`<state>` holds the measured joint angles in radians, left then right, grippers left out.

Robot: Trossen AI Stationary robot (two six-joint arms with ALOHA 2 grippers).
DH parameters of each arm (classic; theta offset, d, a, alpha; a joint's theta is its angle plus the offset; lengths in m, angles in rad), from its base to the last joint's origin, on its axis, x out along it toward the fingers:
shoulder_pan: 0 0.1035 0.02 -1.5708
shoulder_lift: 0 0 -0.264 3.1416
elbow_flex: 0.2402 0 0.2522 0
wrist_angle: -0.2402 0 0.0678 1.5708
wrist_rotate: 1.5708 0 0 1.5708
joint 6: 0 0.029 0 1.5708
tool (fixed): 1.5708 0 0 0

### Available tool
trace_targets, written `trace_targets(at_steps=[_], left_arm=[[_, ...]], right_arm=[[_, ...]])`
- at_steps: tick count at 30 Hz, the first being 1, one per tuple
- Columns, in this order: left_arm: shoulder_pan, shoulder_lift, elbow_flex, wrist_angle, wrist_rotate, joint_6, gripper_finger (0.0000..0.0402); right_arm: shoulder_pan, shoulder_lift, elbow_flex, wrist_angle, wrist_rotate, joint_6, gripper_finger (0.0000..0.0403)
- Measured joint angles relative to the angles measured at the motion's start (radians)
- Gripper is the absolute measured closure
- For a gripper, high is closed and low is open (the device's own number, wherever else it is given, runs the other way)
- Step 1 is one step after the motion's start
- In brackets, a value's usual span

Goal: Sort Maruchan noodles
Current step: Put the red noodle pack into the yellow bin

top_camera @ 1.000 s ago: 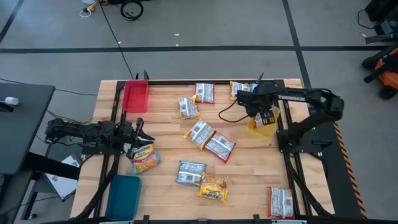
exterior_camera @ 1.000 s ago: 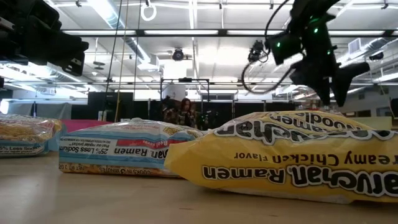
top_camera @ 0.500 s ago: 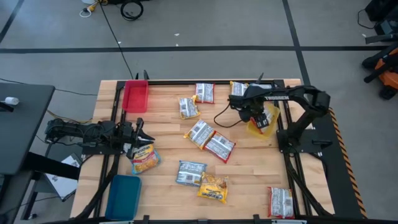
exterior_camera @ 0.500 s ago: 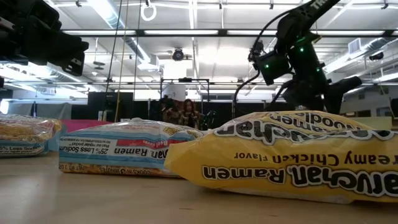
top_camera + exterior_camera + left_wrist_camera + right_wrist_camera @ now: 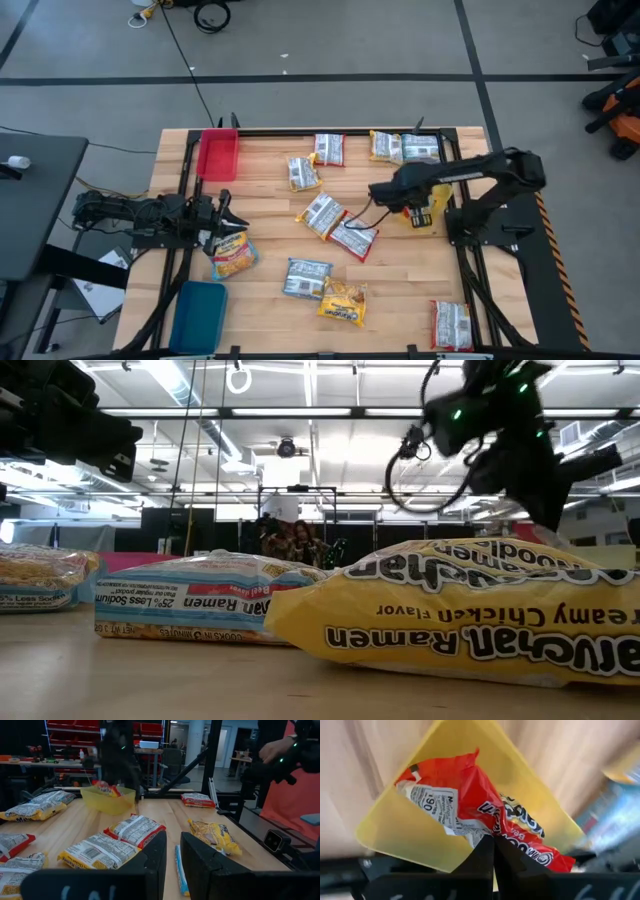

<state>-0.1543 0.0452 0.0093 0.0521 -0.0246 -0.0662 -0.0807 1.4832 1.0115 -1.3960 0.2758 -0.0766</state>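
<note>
Several Maruchan noodle packets lie flat on the wooden table, among them a pair (image 5: 337,225) at the centre, one yellow-edged and one red-edged, and a yellow one (image 5: 342,300) near the front edge. One red packet (image 5: 485,815) lies in the yellow tray (image 5: 422,212). My right gripper (image 5: 493,851) hangs above that tray, pointing steeply down, shut with nothing between its fingers. My left gripper (image 5: 172,862) waits level at the table's left side, its fingers a narrow gap apart and holding nothing, above a yellow packet (image 5: 232,255).
A red tray (image 5: 218,155) stands at the far left and a blue tray (image 5: 198,315) at the near left. A red packet (image 5: 450,323) lies near the front right corner. Black frame rails run along both table sides. People show in the room beyond.
My right arm has swung from the far side of the yellow tray toward the table's near edge and a little toward the centre, staying above the tray. Two packets at the far right edge, covered by the arm before, now show.
</note>
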Motion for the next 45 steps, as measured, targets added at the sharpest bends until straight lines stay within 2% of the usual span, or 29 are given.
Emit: trace_targets(at_steps=[3, 6, 9, 11, 15, 24, 28, 32, 35, 37, 42, 45], left_arm=[[0.000, 0.000, 0.000, 0.000, 0.000, 0.000, 0.0340], [0.000, 0.000, 0.000, 0.000, 0.000, 0.000, 0.0340], [0.000, 0.000, 0.000, 0.000, 0.000, -0.001, 0.0340], [0.000, 0.000, 0.000, 0.000, 0.000, 0.000, 0.0340], [0.000, 0.000, 0.000, -0.003, 0.000, 0.000, 0.0340], [0.000, 0.000, 0.000, -0.003, 0.000, 0.000, 0.0340], [0.000, 0.000, 0.000, -0.003, 0.000, 0.000, 0.0340], [0.000, 0.000, 0.000, -0.003, 0.000, -0.001, 0.0340], [0.000, 0.000, 0.000, -0.004, 0.000, -0.001, 0.0340], [0.000, 0.000, 0.000, -0.004, 0.000, -0.001, 0.0340], [0.000, 0.000, 0.000, -0.004, 0.000, -0.001, 0.0340], [0.000, 0.000, 0.000, -0.004, 0.000, 0.000, 0.0340]], right_arm=[[0.061, -0.077, 0.000, -0.062, 0.010, 0.244, 0.0399], [0.109, -0.132, 0.000, -0.178, 0.050, 0.558, 0.0399], [0.119, -0.179, -0.021, -0.154, 0.058, 0.850, 0.0400], [0.104, -0.190, -0.035, -0.163, 0.046, 0.989, 0.0400], [0.047, -0.182, -0.076, -0.169, 0.042, 1.107, 0.0400], [-0.085, -0.121, -0.124, -0.170, -0.061, 1.307, 0.0400], [-0.112, -0.084, -0.124, -0.149, -0.033, 1.321, 0.0400], [-0.098, -0.053, -0.124, -0.010, 0.051, 1.220, 0.0400], [-0.075, -0.032, -0.116, 0.114, 0.105, 1.095, 0.0400], [-0.054, -0.015, -0.109, 0.192, 0.104, 0.990, 0.0400], [0.033, 0.001, -0.108, 0.374, 0.072, 0.686, 0.0400], [0.118, 0.004, -0.108, 0.478, 0.011, 0.519, 0.0400]])
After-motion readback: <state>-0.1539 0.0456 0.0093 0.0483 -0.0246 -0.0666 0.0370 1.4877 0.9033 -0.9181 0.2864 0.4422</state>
